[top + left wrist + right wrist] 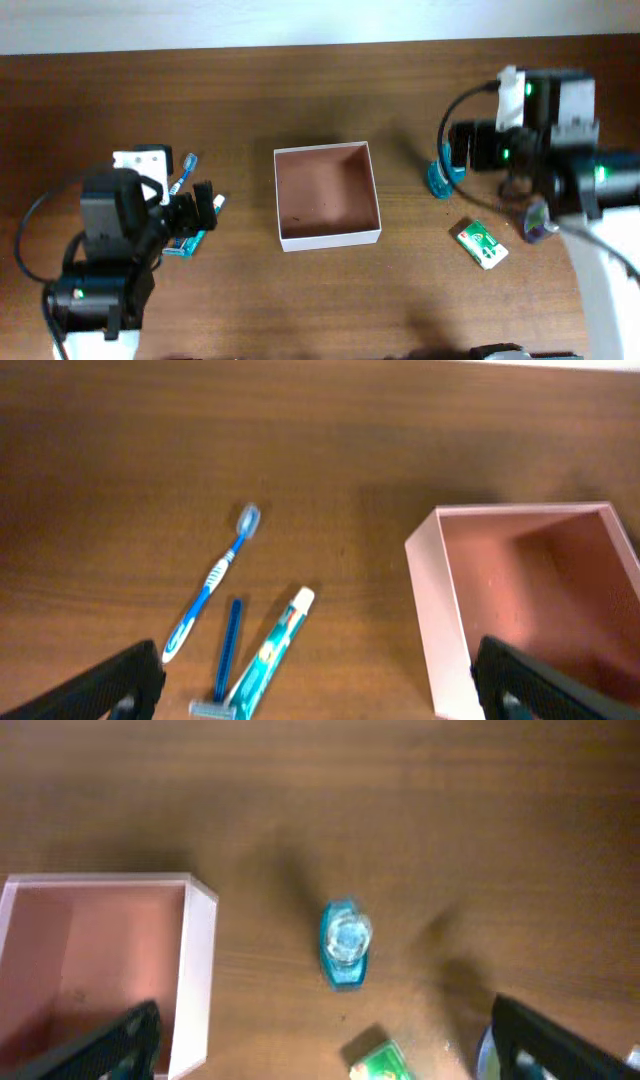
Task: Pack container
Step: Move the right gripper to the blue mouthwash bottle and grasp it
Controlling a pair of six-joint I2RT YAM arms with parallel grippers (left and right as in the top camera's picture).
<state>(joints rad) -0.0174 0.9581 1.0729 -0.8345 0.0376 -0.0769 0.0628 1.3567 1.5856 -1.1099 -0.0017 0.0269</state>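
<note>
The container [331, 238] is a square open box with white walls and a reddish-brown inside, at the table's middle; nothing shows inside it. My left gripper [205, 207] is open and empty, left of the container, above a toothpaste tube [272, 654], a blue razor [229, 652] and a blue toothbrush [212, 586]. The container's near wall [436, 615] shows at the right of the left wrist view. My right gripper [455, 150] is open and empty, right of the container, over a small blue bottle [346, 944]. The container's corner [199, 970] shows at the left of the right wrist view.
A small green carton [482, 244] lies right of the container, near the table's front; it also shows in the right wrist view [380, 1066]. A round purplish object [537, 221] lies beside it under the right arm. A white plate is part of the left arm.
</note>
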